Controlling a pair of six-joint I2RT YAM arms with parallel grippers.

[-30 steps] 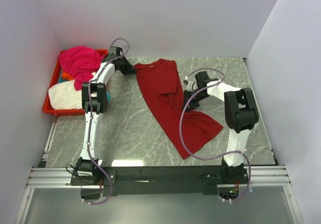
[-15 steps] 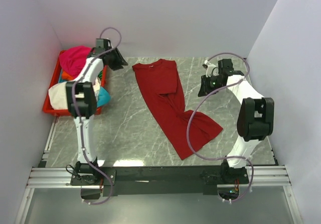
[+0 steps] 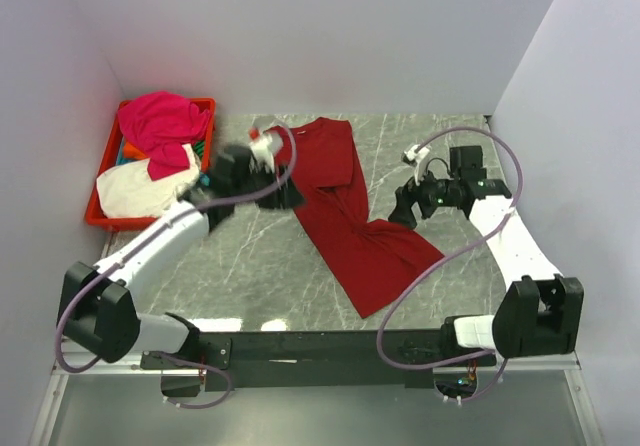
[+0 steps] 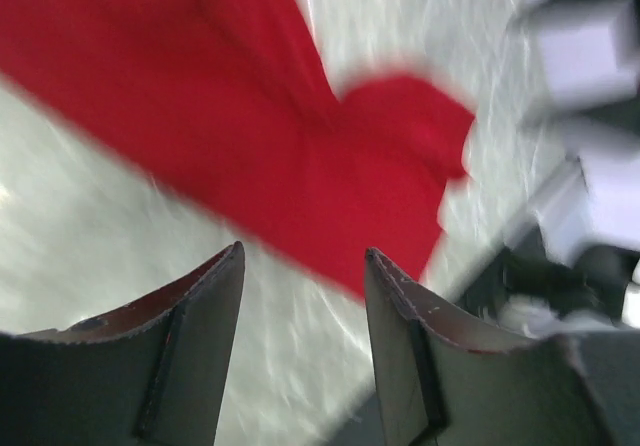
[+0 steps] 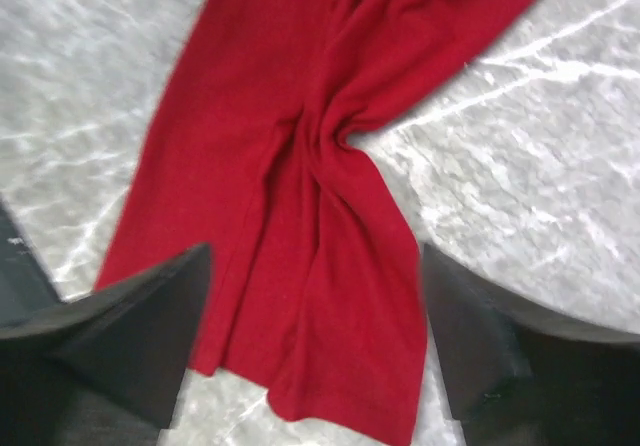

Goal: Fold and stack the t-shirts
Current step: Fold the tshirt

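Both arms have swung in since half a second ago. The left arm has left the red crate and now reaches across well above the surface, and the right arm has dropped its elbow and turned toward the cloth. The dark red t-shirt lies much as it did, flat apart from a bunched, narrow waist.

Its long axis runs diagonally, from the far end beside the left tool to the near hem beyond the right tool. The left tool is spread and holds nothing. In its blurred wrist view the shirt lies ahead of the fingers, not between them. The right tool is also spread wide and empty, and the shirt's gathered middle shows directly between its fingers, seemingly below them.

So the cloth sits to the right of the left tool and to the left of and under the right tool. The right one looks better placed over the waist, while the left is only at the shirt's edge. The fold probably depends on each tool taking its own end of that diagonal.

A magenta shirt and a cream-white shirt wait in the crate, behind the left tool.
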